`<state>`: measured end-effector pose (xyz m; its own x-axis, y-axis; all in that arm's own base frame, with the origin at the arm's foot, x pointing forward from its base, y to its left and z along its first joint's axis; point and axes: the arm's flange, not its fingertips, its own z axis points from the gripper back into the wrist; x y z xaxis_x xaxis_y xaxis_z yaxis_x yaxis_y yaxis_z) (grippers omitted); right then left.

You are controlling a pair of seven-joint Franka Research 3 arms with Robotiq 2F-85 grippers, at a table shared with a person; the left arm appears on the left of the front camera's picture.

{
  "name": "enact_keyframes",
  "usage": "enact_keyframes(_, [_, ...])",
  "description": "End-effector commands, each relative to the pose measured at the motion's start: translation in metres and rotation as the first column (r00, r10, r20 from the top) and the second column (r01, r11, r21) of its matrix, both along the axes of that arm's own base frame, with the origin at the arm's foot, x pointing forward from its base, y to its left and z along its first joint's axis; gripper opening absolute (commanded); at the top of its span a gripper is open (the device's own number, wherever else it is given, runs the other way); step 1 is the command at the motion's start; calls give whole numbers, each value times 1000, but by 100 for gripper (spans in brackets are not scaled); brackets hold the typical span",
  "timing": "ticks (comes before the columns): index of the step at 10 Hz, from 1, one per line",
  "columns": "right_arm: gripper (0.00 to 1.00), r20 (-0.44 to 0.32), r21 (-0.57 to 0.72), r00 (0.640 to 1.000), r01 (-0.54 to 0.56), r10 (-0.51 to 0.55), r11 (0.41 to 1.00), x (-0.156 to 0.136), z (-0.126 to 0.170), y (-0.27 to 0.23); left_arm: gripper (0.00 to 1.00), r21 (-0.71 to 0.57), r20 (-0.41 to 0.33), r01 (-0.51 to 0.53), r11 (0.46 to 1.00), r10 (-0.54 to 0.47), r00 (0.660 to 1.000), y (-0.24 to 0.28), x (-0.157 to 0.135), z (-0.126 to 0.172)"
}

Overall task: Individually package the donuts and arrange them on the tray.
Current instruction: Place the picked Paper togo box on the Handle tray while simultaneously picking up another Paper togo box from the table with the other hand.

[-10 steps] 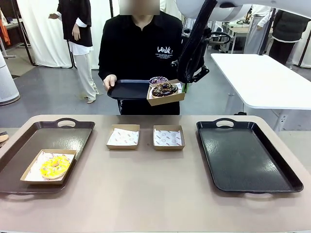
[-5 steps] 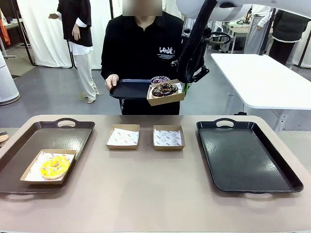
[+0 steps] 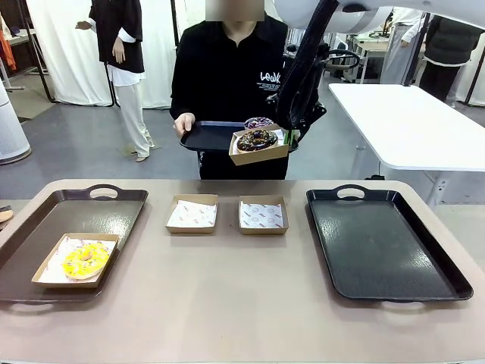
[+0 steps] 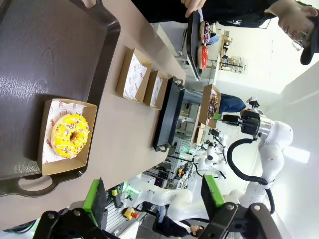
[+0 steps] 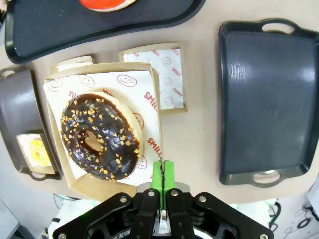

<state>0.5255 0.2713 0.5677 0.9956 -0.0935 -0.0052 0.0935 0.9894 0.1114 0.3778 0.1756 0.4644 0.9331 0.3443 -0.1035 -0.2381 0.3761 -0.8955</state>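
The right gripper [image 5: 162, 167] pinches shut on the rim of a shallow brown cardboard box [image 5: 99, 66] holding the chocolate ring donut [image 5: 115, 149], far centre; the left gripper [image 4: 154, 193] gapes empty near the boxed yellow-iced donut [image 3: 76, 265] on the near-left dark tray [image 3: 83, 208]

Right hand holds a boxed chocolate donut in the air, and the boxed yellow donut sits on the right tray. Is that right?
Not quite. The front view shows the yellow donut in its box on the left tray, not the right one. The rest stands: the right hand holds the raised box with the chocolate donut.
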Motion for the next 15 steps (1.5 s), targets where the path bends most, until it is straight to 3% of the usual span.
enact_keyframes(1, [0,11,4,1000,2,-3,1000,-1,1,-1,100,-11,7,-7,1000,7,1000,-1,-4,1])
enact_keyframes(7, [1,0,0,1000,0,0,1000,0,0,0,100,0,0,0,1000,0,1000,0,0,0])
enact_keyframes(9, [1,-24,8,1000,-12,13,1000,-27,1,-53,100,164,38,12,986,-18,999,-24,5,31])
enact_keyframes(11, [1,-35,29,999,5,-4,1000,-67,-2,-112,100,287,-10,66,956,-66,998,-54,38,61])
enact_keyframes(15, [1,48,-8,996,-70,71,997,-124,-42,-176,100,519,-154,173,837,-108,982,-147,114,90])
